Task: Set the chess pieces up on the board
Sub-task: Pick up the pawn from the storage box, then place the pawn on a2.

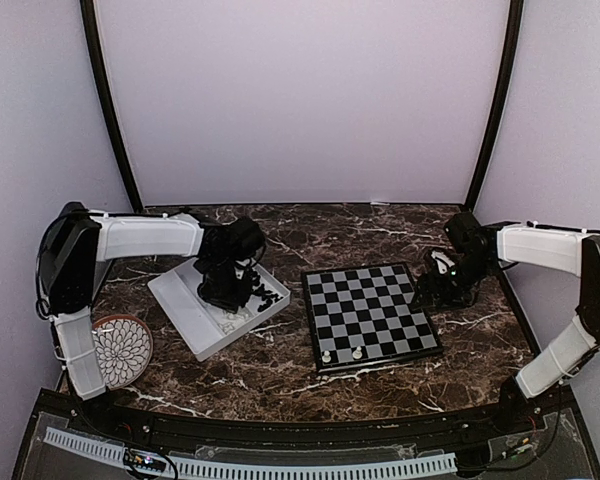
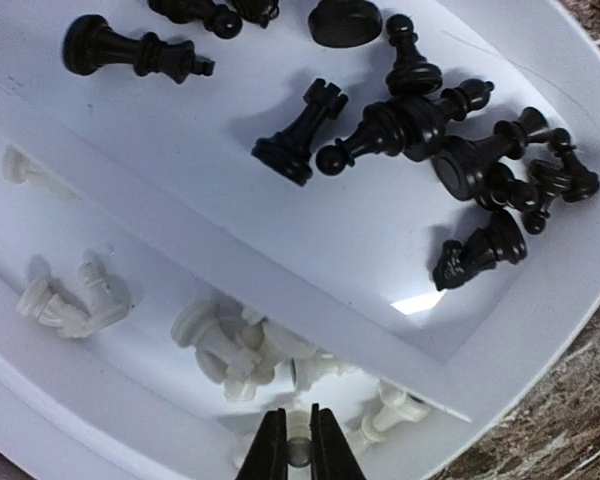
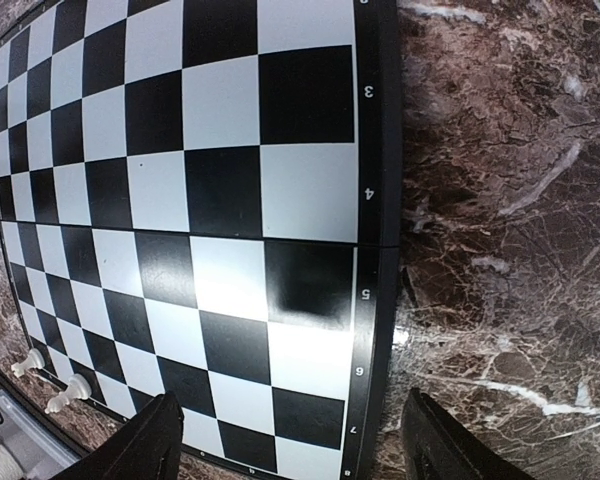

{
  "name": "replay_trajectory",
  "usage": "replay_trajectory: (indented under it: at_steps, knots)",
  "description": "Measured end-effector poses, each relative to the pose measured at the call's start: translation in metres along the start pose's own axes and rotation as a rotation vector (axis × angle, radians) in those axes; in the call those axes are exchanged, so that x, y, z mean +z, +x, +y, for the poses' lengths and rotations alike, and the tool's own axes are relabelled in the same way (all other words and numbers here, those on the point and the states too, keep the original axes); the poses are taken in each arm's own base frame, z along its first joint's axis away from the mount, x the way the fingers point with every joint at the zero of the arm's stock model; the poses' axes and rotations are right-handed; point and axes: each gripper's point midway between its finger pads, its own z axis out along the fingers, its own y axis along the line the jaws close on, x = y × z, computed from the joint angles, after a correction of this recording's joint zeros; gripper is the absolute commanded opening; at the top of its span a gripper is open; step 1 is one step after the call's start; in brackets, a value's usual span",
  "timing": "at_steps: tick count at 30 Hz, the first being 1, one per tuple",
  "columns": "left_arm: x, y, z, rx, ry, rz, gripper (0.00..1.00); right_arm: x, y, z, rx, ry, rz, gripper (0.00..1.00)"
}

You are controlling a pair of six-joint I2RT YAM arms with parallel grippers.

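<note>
Left gripper [image 2: 298, 430] pinches shut on a white piece [image 2: 299, 455] in the tray [image 2: 540, 330], left of the board [image 1: 370, 312] at the worktop's [image 1: 280, 372] middle; two white pieces [image 1: 356, 352] stand along its near edge. Right gripper [image 3: 295, 450] gapes empty over its right edge.

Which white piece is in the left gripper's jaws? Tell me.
The small white piece pinched in the left gripper; the other white pieces lie loose in the tray, untouched.

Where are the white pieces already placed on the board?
Two white pieces stand side by side at the near edge of the board, on its left half in the top view.
</note>
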Motion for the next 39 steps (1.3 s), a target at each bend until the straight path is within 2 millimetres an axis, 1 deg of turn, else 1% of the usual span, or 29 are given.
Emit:
replay_trajectory:
  at_steps: [2, 4, 7, 8, 10, 11, 14, 16, 19, 21, 27, 30, 35, 39]
  knots:
    - [-0.016, -0.001, 0.001, -0.009, 0.013, -0.027, 0.04, 0.000, 0.000, 0.000, 0.000, 0.000, 0.000, 0.77]
    - [-0.038, -0.007, -0.001, -0.017, 0.050, -0.080, 0.04, 0.000, 0.000, 0.000, 0.000, 0.000, 0.000, 0.77]
    - [-0.074, -0.018, -0.013, -0.008, 0.128, -0.196, 0.03, 0.000, 0.000, 0.000, 0.000, 0.000, 0.000, 0.77]
    - [-0.083, -0.021, -0.018, 0.003, 0.150, -0.230, 0.03, 0.000, 0.000, 0.000, 0.000, 0.000, 0.000, 0.77]
    - [-0.099, -0.026, -0.036, 0.048, 0.197, -0.300, 0.03, 0.001, -0.001, 0.000, 0.000, 0.000, 0.000, 0.77]
    - [-0.105, -0.027, -0.051, 0.093, 0.221, -0.337, 0.03, 0.001, 0.000, 0.000, 0.000, 0.000, 0.002, 0.77]
    - [-0.111, -0.021, -0.095, 0.226, 0.276, -0.394, 0.03, 0.001, 0.000, 0.000, 0.000, 0.000, 0.002, 0.77]
    - [-0.109, -0.013, -0.124, 0.312, 0.313, -0.410, 0.03, 0.001, -0.001, 0.000, 0.000, -0.001, 0.001, 0.77]
    - [-0.099, -0.006, -0.158, 0.406, 0.349, -0.412, 0.03, 0.001, -0.001, 0.000, 0.000, -0.003, 0.001, 0.77]
    - [-0.090, -0.005, -0.173, 0.447, 0.367, -0.403, 0.04, 0.001, -0.001, 0.001, 0.000, -0.004, 0.001, 0.77]
    - [-0.066, -0.003, -0.208, 0.535, 0.395, -0.375, 0.04, 0.000, -0.001, 0.001, -0.002, -0.005, -0.004, 0.77]
    - [-0.058, 0.003, -0.220, 0.569, 0.398, -0.360, 0.04, -0.001, -0.002, 0.002, -0.003, -0.006, -0.009, 0.77]
    - [-0.046, 0.009, -0.227, 0.601, 0.396, -0.335, 0.04, -0.002, -0.002, 0.002, -0.004, -0.007, -0.012, 0.76]
    - [-0.040, 0.012, -0.228, 0.614, 0.395, -0.315, 0.04, -0.001, 0.000, 0.001, -0.003, -0.006, -0.008, 0.77]
